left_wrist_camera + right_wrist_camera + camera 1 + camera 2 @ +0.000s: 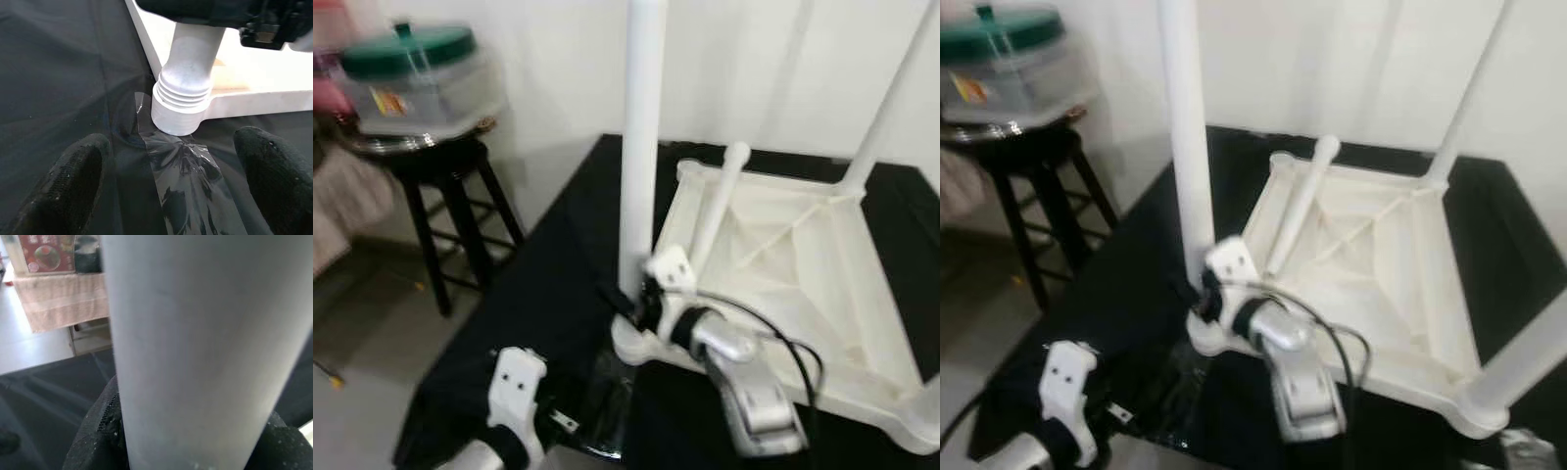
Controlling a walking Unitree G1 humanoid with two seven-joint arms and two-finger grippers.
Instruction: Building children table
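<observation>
A white plastic tabletop (822, 294) lies upside down on a table draped in black cloth (548, 284). At its near left corner a white leg (641, 127) stands upright in a ribbed socket (181, 105). My right gripper (631, 294) is shut on that leg low down, and its black fingers (98, 431) hug the leg (205, 352). Another leg (891, 98) stands at the far right corner, and a third (1528, 362) at the near right. A loose leg (715, 211) leans inside the tabletop. My left gripper (171, 196) is open just in front of the socket, over a clear plastic wrapper (190, 196).
A black stool (440, 196) left of the table carries a clear container with a green lid (411, 78). A pinkish cloth (347, 206) hangs at the far left. White wall stands behind the table. The cloth's left edge drops to a light floor (362, 392).
</observation>
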